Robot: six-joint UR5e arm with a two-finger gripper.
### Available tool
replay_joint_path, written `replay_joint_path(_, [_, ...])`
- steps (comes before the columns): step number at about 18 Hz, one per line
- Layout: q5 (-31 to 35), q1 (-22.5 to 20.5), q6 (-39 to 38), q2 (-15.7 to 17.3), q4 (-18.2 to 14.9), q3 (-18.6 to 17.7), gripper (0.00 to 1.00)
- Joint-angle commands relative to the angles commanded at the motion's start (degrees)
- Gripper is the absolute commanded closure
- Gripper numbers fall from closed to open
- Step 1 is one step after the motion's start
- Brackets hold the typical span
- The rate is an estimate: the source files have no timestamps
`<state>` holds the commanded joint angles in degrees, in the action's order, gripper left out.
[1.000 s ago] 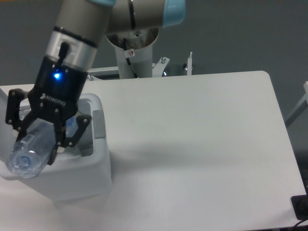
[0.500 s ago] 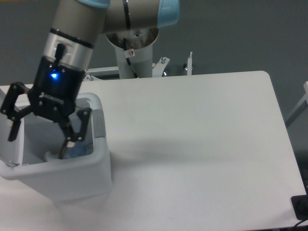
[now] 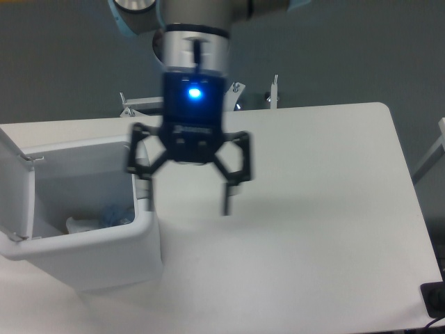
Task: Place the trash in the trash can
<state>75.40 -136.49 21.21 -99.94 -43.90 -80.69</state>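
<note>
Gripper [image 3: 186,198] hangs right of the trash can [image 3: 97,268], fingers wide, empty; trash [image 3: 104,217] (probably both pieces) inside; next: close lid.

The gripper [image 3: 186,188] is smeared by motion blur, so the edges of its spread fingers [image 3: 228,197] are not sharp. The arm above it is cut off by the top edge. The trash can [image 3: 104,261] hides most of the trash [image 3: 101,219]; only a pale and bluish bit shows, and the two pieces cannot be told apart. The left edge cuts the open lid [image 3: 15,182].
</note>
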Motion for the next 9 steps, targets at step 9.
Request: replay_joint_path(9, [11.09, 0.09, 12.19, 2.56, -12.00, -0.79, 0.00])
